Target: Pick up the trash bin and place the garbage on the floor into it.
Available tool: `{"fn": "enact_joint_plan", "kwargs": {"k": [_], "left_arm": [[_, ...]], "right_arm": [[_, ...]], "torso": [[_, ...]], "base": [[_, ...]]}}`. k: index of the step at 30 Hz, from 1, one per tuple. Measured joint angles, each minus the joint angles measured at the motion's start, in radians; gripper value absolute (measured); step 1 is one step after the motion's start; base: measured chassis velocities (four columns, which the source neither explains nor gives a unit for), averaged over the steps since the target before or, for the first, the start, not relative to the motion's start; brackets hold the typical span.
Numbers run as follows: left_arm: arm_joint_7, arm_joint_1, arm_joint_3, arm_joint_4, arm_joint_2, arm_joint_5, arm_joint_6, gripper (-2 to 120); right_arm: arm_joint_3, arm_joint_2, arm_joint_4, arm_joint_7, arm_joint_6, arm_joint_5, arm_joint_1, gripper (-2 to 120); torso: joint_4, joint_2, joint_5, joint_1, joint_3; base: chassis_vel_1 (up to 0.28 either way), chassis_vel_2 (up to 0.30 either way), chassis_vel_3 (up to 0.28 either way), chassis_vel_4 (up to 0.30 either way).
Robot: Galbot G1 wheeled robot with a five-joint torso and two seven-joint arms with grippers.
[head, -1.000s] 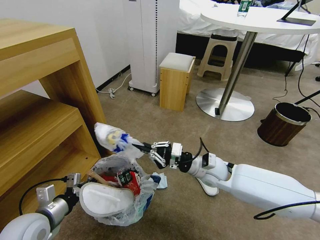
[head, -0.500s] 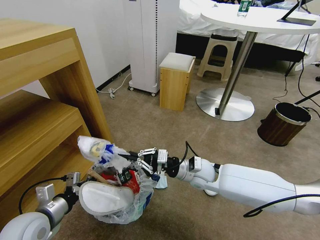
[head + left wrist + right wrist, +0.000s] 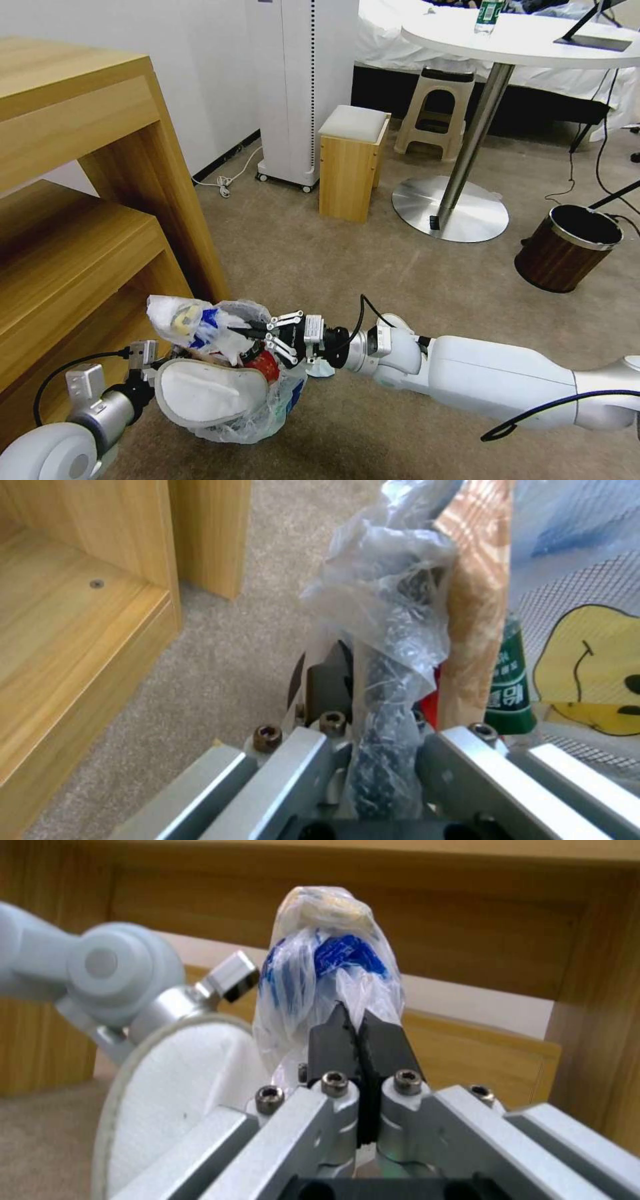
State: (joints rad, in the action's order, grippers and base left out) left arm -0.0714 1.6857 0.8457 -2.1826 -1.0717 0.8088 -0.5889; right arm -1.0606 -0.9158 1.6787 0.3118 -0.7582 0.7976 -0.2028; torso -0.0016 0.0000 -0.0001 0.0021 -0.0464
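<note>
The trash bin (image 3: 267, 413), lined with crinkly clear plastic, hangs low over the beige floor (image 3: 333, 267) at the lower left. My left gripper (image 3: 152, 365) is shut on its rim (image 3: 383, 700). The bin is heaped with garbage: a white slipper (image 3: 207, 393) lies on top, with a red wrapper (image 3: 267, 365) behind it. In the left wrist view a green bottle (image 3: 510, 695) and a wooden stick (image 3: 477, 605) stand inside. My right gripper (image 3: 237, 328) is shut on a crumpled white, blue and yellow plastic bundle (image 3: 190, 319) (image 3: 327, 955), held just above the bin's far rim.
A wooden shelf unit (image 3: 100, 200) stands close on the left. A light-blue mask (image 3: 319, 369) lies on the carpet beside the bin. Farther off are a wooden stool (image 3: 350, 163), a white appliance (image 3: 300, 87), the round table's base (image 3: 450, 210) and a wood-brown bin (image 3: 567, 250).
My right gripper has carried the plastic bundle down and to the left, still over the bin. The left arm and bin have barely moved.
</note>
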Motion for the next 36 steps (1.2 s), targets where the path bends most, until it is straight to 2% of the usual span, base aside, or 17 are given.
{"fn": "enact_joint_plan", "kwargs": {"k": [11, 14, 20, 21, 23, 24, 25, 27, 29, 31, 32, 34, 36], "left_arm": [[0.008, 0.003, 0.013, -0.019, 0.000, 0.028, -0.002, 0], [0.015, -0.003, 0.017, -0.031, 0.001, 0.047, -0.004, 0], [0.016, 0.000, 0.022, -0.035, 0.003, 0.055, -0.005, 0], [0.016, 0.000, 0.024, -0.035, 0.004, 0.057, -0.005, 0], [0.017, 0.000, 0.027, -0.035, 0.007, 0.060, -0.005, 0], [0.017, -0.001, 0.027, -0.035, 0.005, 0.060, -0.005, 0], [0.017, -0.001, 0.027, -0.035, 0.005, 0.060, -0.005, 0], [0.017, 0.001, 0.026, -0.036, 0.003, 0.060, -0.005, 0], [0.017, 0.001, 0.026, -0.036, 0.003, 0.060, -0.005, 0], [0.017, 0.004, 0.026, -0.037, 0.001, 0.058, -0.005, 0], [0.017, 0.004, 0.026, -0.037, 0.001, 0.058, -0.005, 0], [0.016, 0.009, 0.026, -0.038, -0.002, 0.056, -0.004, 0], [0.015, 0.011, 0.025, -0.038, -0.003, 0.053, -0.004, 0]], "right_arm": [[0.000, 0.004, -0.032, -0.017, -0.008, -0.046, -0.022, 2], [0.000, 0.012, -0.029, -0.023, -0.008, -0.059, -0.037, 17], [0.008, 0.016, -0.039, -0.024, -0.015, -0.075, -0.046, 31], [0.008, 0.018, -0.038, -0.025, -0.016, -0.076, -0.045, 36], [0.014, 0.029, -0.022, -0.029, -0.015, -0.077, -0.043, 56], [0.016, 0.031, -0.018, -0.031, -0.014, -0.077, -0.043, 61], [0.016, 0.031, -0.018, -0.031, -0.014, -0.077, -0.043, 61], [0.020, 0.036, -0.016, -0.032, -0.014, -0.079, -0.046, 71], [0.022, 0.037, -0.016, -0.032, -0.014, -0.081, -0.048, 75], [0.027, 0.039, -0.016, -0.033, -0.014, -0.087, -0.054, 86], [0.027, 0.039, -0.016, -0.033, -0.014, -0.087, -0.054, 86], [0.035, 0.040, -0.017, -0.037, -0.015, -0.094, -0.057, 96], [0.038, 0.042, -0.016, -0.040, -0.015, -0.095, -0.057, 99]], "torso": [[0.0000, 0.000, 0.0001, 0.000, 0.000], [-0.0002, 0.000, 0.0001, 0.000, 0.000], [-0.0001, 0.000, 0.0001, 0.000, 0.000], [-0.0001, 0.000, 0.0001, 0.000, 0.000], [-0.0001, 0.000, 0.0001, 0.000, 0.000], [-0.0001, 0.000, 0.0001, 0.000, 0.000], [-0.0001, 0.000, 0.0001, 0.000, 0.000], [-0.0001, 0.000, 0.0001, 0.000, 0.000], [-0.0001, 0.000, 0.0001, 0.000, 0.000], [-0.0001, 0.000, 0.0002, 0.000, 0.000], [-0.0001, 0.000, 0.0002, 0.000, 0.000], [-0.0002, 0.000, 0.0001, 0.000, 0.000], [-0.0001, 0.000, 0.0002, 0.000, 0.000]], "base": [[0.000, 0.000, 0.000, 0.000], [0.000, 0.000, 0.000, 0.000], [0.000, 0.000, 0.000, 0.000], [0.000, 0.000, 0.000, 0.000], [0.000, 0.000, 0.000, 0.000], [0.000, 0.000, 0.000, 0.000], [0.000, 0.000, 0.000, 0.000], [0.000, 0.000, 0.000, 0.000], [0.000, 0.000, 0.000, 0.000], [0.000, 0.000, 0.000, 0.000], [0.000, 0.000, 0.000, 0.000], [0.000, 0.000, 0.000, 0.000], [0.000, 0.000, 0.000, 0.000]]}}
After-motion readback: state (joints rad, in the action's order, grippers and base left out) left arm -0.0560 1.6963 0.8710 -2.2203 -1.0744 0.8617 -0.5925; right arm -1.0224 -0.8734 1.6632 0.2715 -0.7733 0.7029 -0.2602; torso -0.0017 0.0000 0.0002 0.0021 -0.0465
